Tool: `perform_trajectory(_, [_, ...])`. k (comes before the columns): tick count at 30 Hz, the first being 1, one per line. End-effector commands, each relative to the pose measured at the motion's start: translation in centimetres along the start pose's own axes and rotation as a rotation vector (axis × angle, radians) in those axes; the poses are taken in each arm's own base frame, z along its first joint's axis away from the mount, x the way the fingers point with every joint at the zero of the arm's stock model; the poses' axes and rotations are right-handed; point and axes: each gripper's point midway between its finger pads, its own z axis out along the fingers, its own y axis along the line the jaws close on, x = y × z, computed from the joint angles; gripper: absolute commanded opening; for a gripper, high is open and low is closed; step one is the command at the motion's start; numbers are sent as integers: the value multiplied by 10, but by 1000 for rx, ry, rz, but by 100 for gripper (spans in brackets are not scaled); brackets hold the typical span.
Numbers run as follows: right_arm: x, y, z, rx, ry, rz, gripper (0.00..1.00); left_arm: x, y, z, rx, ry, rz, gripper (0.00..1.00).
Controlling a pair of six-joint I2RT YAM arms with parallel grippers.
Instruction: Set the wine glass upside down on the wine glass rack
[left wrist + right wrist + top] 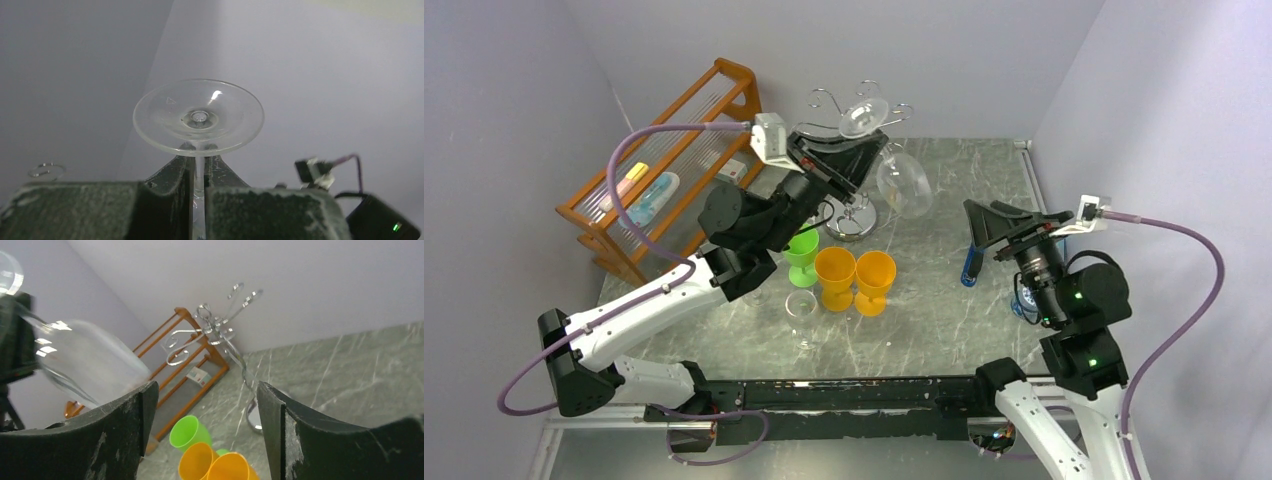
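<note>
In the left wrist view, the bowl of the wine glass (198,117) is hidden below the fingers (270,210). From above, the left gripper (874,150) covers much of the stem of the wine glass rack (852,222).

Built of white links (639,310), black joints (744,215); trailing mauve cables (1159,222); tipped with scuffed black left hand (198,172) and right hand (206,395).

On the grey marbled table (944,330) — green cup (802,250), left orange cup (835,275) and right orange cup (875,280) close together; just in front, a small clear glass (802,315); off right, a blue thing (970,268), too small to name; far left, an orange wooden shelf (664,150).
</note>
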Motion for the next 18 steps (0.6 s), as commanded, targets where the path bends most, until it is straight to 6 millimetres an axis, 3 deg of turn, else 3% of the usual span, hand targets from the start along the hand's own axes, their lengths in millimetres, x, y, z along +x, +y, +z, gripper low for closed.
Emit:
perform_trajectory(1, [-20, 26, -4, -112, 9, -195, 77, 33, -10, -13, 82, 182, 60, 5])
perform_trajectory(3, [-23, 54, -5, -255, 33, -258, 79, 40, -12, -19, 98, 230, 64, 5])
perform_trajectory(5, [-13, 82, -9, -424, 99, -291, 80, 46, -19, -25, 138, 275, 62, 5])
perform_trajectory(8, [7, 106, -10, -610, 215, -295, 79, 56, -29, -33, 200, 339, 48, 5])
perform_trajectory(14, [29, 124, -9, -790, 329, -234, 66, 72, -62, -51, 392, 460, -12, 5])
perform_trajectory(18, [35, 129, -14, -849, 352, -194, 55, 73, -69, -57, 435, 463, -48, 5])
